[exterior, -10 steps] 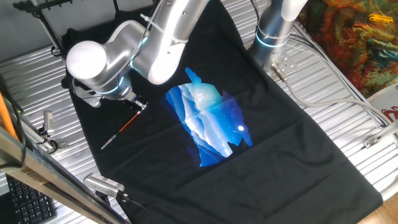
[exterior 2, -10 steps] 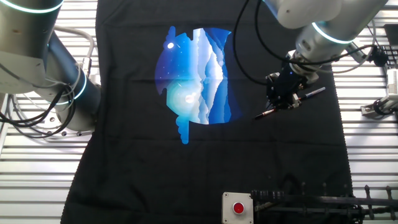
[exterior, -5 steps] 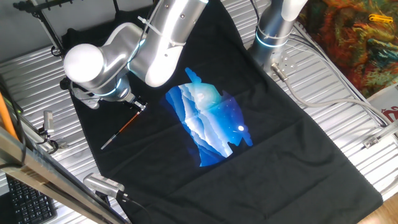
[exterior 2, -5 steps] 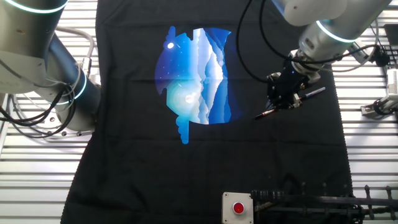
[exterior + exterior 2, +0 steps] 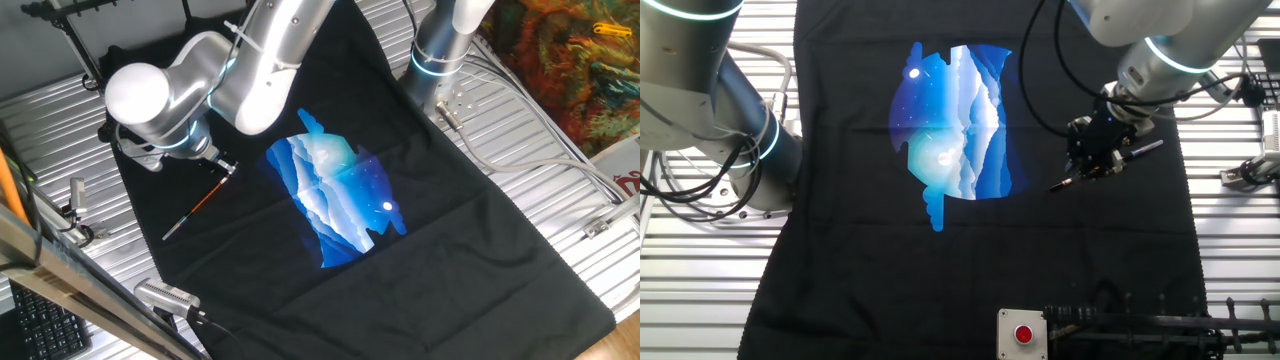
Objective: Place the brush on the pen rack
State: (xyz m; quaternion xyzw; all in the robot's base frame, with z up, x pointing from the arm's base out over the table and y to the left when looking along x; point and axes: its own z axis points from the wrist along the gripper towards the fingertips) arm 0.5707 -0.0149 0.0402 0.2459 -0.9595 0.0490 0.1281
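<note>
a small grey box with a red button (image 5: 1023, 334) sits at the cloth's edge just beside the pen rack (image 5: 1140, 322), whose black bar lies well apart from the work; nothing stands between them on the cloth. the gripper (image 5: 1095, 160) is clamped on the brush (image 5: 196, 207) near the handle's upper end. the brush runs on a slant, its silver-grey end aimed down toward the cloth, apparently touching or just above it. the surface is a black cloth (image 5: 480, 230) with a blue printed patch (image 5: 335, 195), spread over a ribbed metal table (image 5: 560, 160).
</note>
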